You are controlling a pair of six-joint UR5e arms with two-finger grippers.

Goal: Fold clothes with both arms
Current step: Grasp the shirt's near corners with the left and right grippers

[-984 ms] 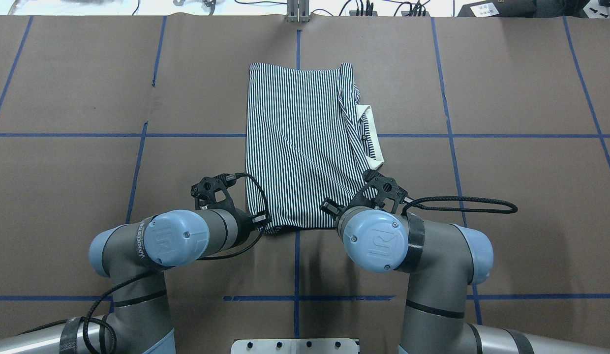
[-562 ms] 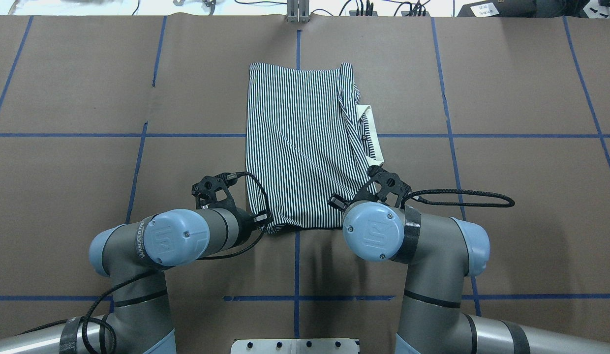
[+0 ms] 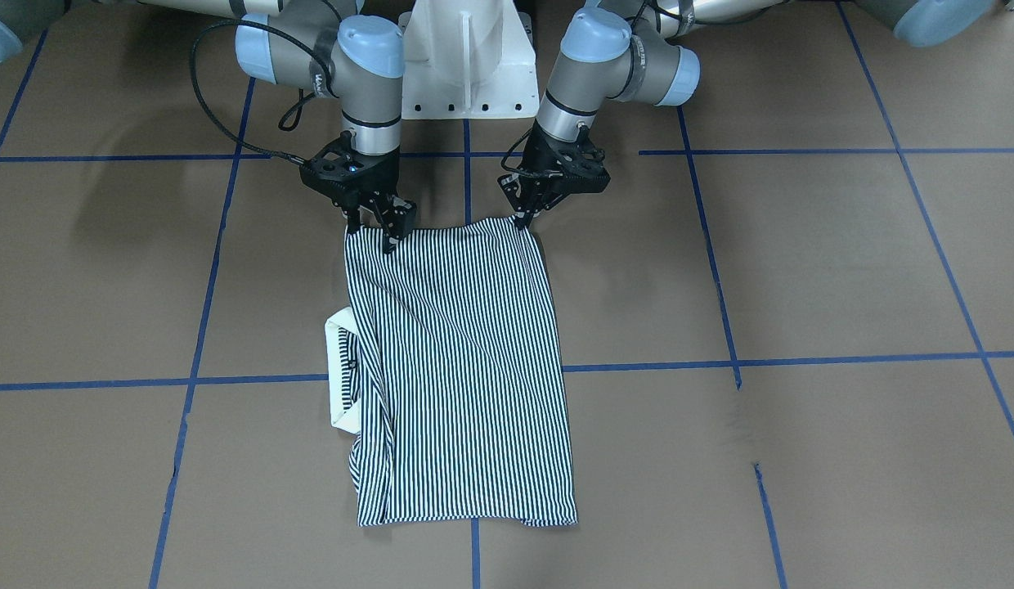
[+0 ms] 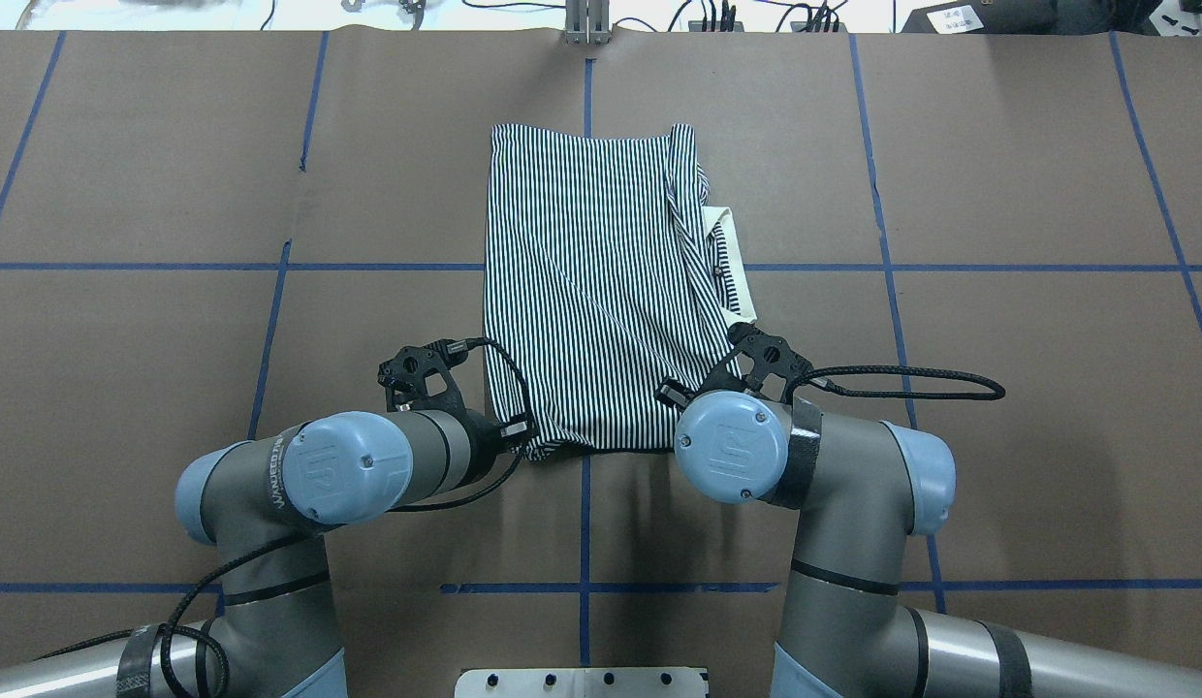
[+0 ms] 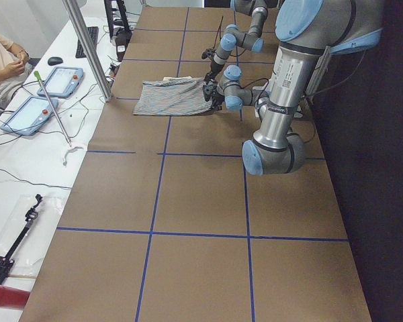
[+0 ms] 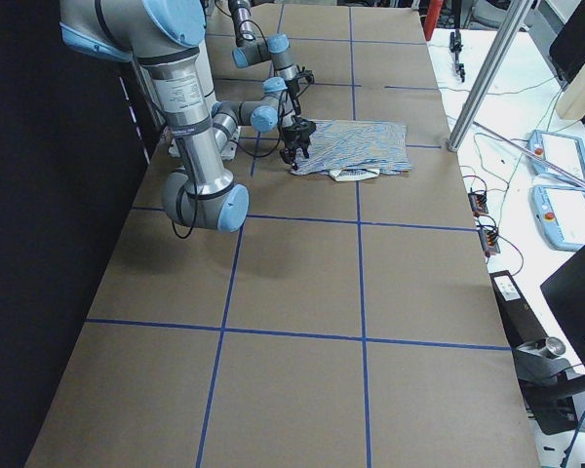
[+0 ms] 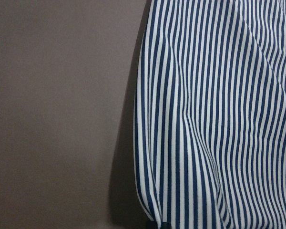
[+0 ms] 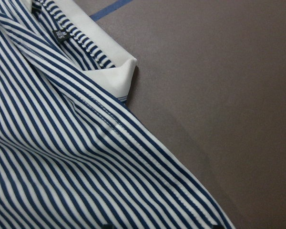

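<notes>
Looking at the front-facing view: polo shirt lies flat mid-bench as a long narrow rectangle, stripes running away from the robot, straddling the centre line of the blue tape grid on the brown bench. Near edge sits just in front of the white pedestal base, far edge is well out toward the operators' side. Cream collar pokes out from under the striped layer on the robot's right, about halfway along the shirt's length. Left claw is down at the near corner on the robot's left side, fingers drawn to a narrow point and pinching the fabric there; the left wrist view shows that edge raised off the bench with a shadow under it. Right claw is down on the other near corner, jaws spread, tips touching the stripes and not pinched together. Right wrist view shows the collar tip and a small dark neck label, with fabric filling the lower frame. Both arms reach in from the base, wrists pointing down, left arm and right arm roughly mirrored over the near hem.
</notes>
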